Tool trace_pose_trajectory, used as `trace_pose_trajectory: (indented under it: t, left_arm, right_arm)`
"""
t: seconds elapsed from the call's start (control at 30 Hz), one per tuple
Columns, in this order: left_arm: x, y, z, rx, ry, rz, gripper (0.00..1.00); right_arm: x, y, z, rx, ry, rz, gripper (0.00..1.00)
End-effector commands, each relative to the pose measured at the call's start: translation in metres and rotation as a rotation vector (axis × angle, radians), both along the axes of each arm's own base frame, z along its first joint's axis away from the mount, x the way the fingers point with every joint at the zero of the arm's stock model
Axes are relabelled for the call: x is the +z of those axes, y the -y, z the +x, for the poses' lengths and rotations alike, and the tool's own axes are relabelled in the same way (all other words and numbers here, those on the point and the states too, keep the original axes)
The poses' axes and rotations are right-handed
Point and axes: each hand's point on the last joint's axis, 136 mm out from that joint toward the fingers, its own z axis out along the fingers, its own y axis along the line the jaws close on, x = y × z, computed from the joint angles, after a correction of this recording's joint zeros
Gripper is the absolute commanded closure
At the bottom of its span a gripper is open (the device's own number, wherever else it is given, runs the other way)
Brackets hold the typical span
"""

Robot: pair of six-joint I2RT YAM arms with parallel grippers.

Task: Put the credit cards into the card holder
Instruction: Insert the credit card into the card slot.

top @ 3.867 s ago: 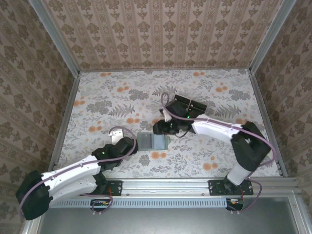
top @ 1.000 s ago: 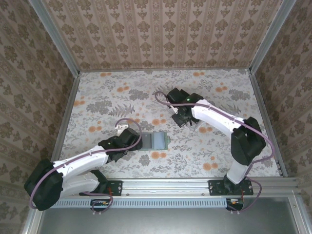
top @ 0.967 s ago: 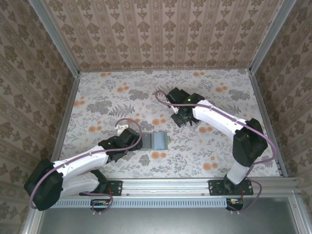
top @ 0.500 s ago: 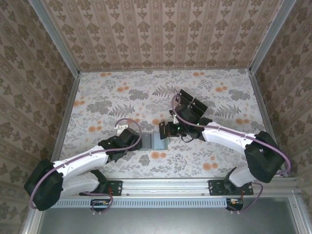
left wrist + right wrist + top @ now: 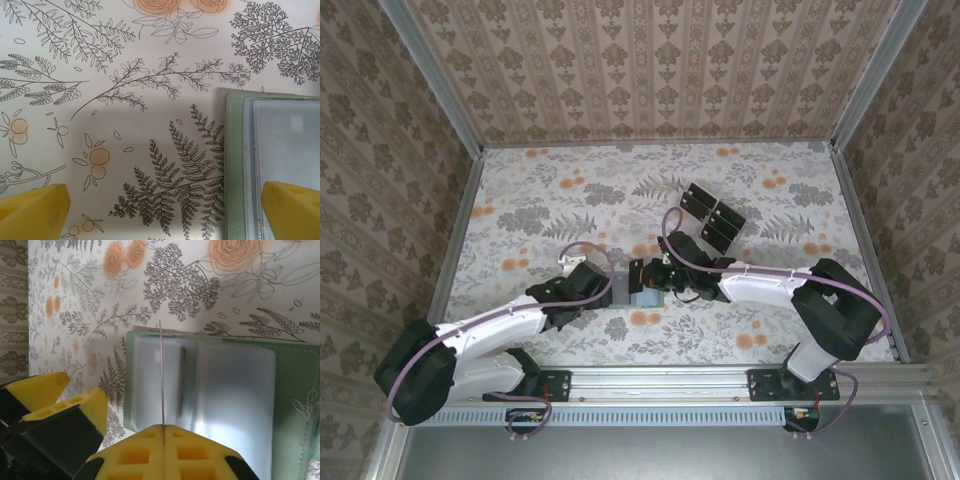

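Holding: right gripper (image 5: 163, 432); jaws closed on one card (image 5: 161, 370), seen edge-on above the card holder (image 5: 295, 390)
Card holder: open on the desk (image 5: 100, 75), between both grippers
Left gripper (image 5: 162, 212): jaws wide apart, empty; one finger over the holder's edge
Credit cards (image 5: 712, 218): on the desk, farther back

2 white arms (image 5: 490, 330) with black joints, looping mauve cables (image 5: 582, 250) and yellow, square-pocketed jaws.

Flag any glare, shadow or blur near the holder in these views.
Right wrist: pale glare on the clear sleeve of the holder; card edge-on, a thin line; right hand soft. Left wrist: broad soft shadow on the cloth; fingertips blurred. Top: even light, sharp.
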Motion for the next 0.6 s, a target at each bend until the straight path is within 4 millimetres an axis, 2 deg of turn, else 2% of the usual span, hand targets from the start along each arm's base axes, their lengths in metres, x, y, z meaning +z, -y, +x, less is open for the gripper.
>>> trace_pose_trajectory:
  t: [0.0, 0.37, 0.57]
  left_arm:
    - [0.005, 0.001, 0.004, -0.013, -0.001, 0.018, 0.00]
    - [0.003, 0.006, 0.006, -0.038, -0.012, 0.026, 0.00]
    - [0.003, 0.017, 0.011, -0.070, -0.019, 0.024, 0.00]
  right_arm:
    - [-0.008, -0.002, -0.003, 0.008, -0.011, 0.008, 1.00]
    - [-0.034, 0.018, -0.007, -0.005, -0.060, -0.026, 1.00]
    - [-0.038, 0.018, -0.008, -0.001, -0.067, -0.020, 1.00]
